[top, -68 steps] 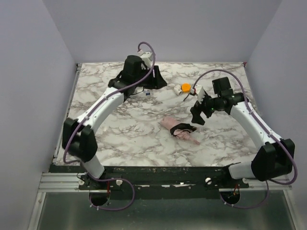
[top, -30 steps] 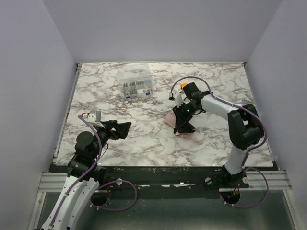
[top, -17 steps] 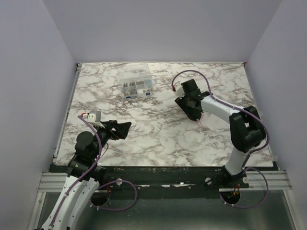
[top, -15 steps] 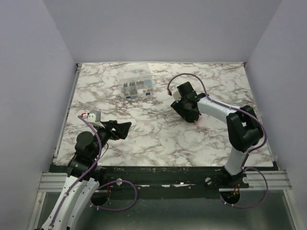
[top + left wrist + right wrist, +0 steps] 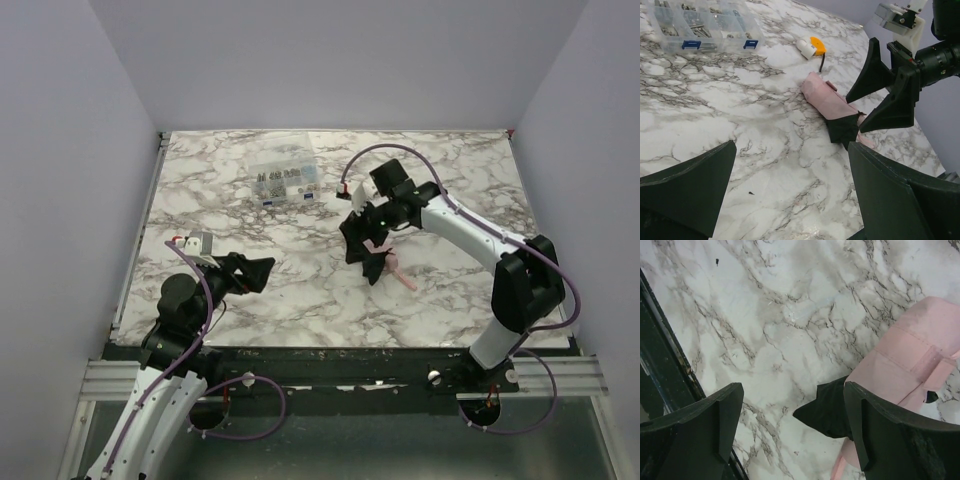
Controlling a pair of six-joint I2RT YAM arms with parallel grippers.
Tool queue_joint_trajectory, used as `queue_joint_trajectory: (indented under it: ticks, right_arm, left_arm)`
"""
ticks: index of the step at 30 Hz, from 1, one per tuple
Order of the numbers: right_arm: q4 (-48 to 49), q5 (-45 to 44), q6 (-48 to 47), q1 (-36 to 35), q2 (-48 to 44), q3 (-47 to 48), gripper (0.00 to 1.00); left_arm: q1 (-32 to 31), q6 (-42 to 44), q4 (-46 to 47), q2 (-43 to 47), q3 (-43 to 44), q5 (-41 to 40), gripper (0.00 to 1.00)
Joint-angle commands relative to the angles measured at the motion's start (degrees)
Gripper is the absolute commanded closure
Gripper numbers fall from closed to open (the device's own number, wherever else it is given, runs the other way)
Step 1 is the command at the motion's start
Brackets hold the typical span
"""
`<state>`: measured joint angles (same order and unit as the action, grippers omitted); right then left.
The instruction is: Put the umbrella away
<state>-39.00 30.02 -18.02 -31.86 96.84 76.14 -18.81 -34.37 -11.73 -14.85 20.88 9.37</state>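
Apparently the folding part of the task is not yet done. The umbrella [image 5: 824,99] lies on the desk [image 5: 300,295] as a short pale pink roll, a little right of the middle, with a loose dark flap of its canopy sticking out at the near end. No open canopy or drawn-out shaft is visible.

The right tool [image 5: 362,252] hangs directly above this near end. Its jaws stand apart and hold nothing; in the right wrist view the flap and the bare desk show between them. The left tool [image 5: 255,272] is near the left edge of the desk, well apart from the umbrella, with its jaws wide apart and nothing in them.

What is left, in my judgement, is to finish the folding and bring the roll to its place. No stand, bag or sleeve appears in any view, so I cannot tell where that place is.

About writing: I can read none. The clear organizer box [image 5: 285,182] at the far side has two blue clips [image 5: 691,44], but no letters are legible on it. The orange-and-white gadget [image 5: 810,46], just beyond the umbrella, shows no readable mark either.
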Motion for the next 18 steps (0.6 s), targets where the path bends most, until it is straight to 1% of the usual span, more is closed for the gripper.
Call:
queue_joint_trajectory:
  ticks: [1, 4, 7, 10, 13, 17, 18]
  right_arm:
    - [-0.44, 2.17, 2.67, 3.59, -1.61, 1.56, 0.12]
    - [4.14, 0.50, 4.23, 10.49, -2.50, 0.47, 0.11]
    - [5.92, 3.65, 4.02, 14.39, -3.32, -2.54, 0.11]
    - [6.92, 4.42, 4.42, 14.50, -3.87, -7.63, 0.10]
    - [10.50, 1.57, 7.82, 14.55, -4.63, -12.84, 0.12]
    - [8.79, 3.72, 7.83, 14.54, -2.23, -14.61, 0.15]
    - [8.25, 5.06, 7.57, 14.54, -1.02, -14.47, 0.17]
  left_arm:
    - [0.33, -0.77, 0.85, -0.04, 0.88, 2.42, 0.02]
    - [0.27, -1.74, 1.63, -0.48, 0.07, 3.94, 0.01]
    - [0.27, -3.54, 3.80, -1.32, -1.46, 6.10, 0.02]
    - [0.28, -7.00, 8.18, -2.65, -3.45, 9.55, 0.02]
    - [0.22, -9.63, 12.12, -5.11, -5.08, 12.77, 0.02]
    - [0.29, -10.84, 14.70, -7.22, -5.42, 14.11, 0.02]
    - [0.26, -10.96, 14.90, -7.38, -5.35, 14.19, 0.02]
